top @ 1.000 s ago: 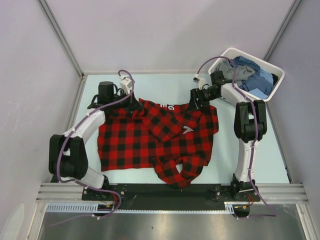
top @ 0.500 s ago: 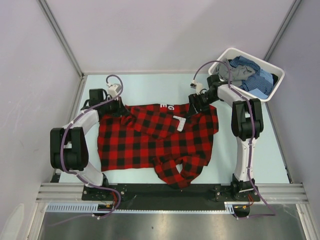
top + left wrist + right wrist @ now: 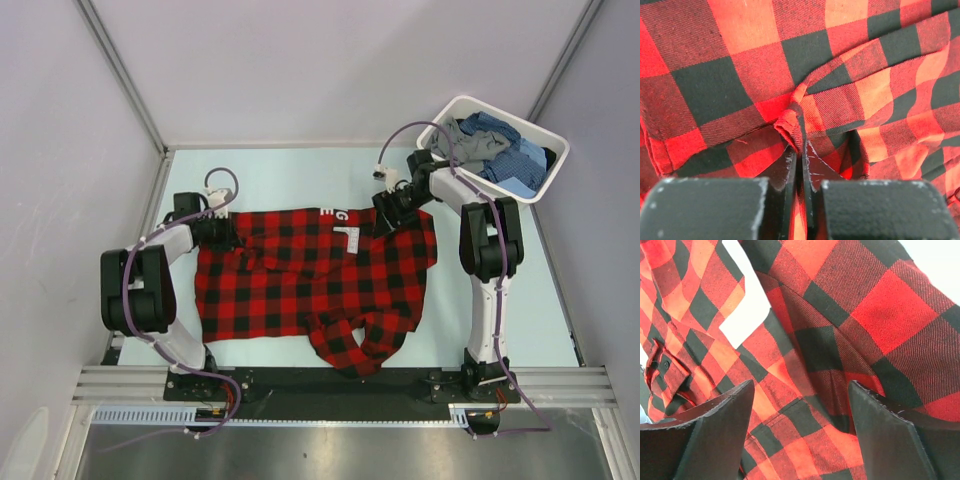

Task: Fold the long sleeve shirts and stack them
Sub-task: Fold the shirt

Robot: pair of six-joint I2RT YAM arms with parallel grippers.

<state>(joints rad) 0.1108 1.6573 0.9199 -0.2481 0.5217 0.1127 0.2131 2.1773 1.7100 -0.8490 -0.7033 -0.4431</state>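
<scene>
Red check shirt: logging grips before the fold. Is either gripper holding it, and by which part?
The left gripper pinches a small bunched fold of the red check shirt near its far-left corner. The right gripper stands open over it, holding nothing.

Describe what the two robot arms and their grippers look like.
Both the left arm and right arm have white links with black joints, and a purple cable loops along each. The left gripper and right gripper have flat, matte black fingers, their edges scuffed pale.

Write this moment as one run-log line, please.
left gripper: shut on red-and-black shirt fold | right gripper: open over same shirt | shirt: spread on table, not folded yet
</scene>
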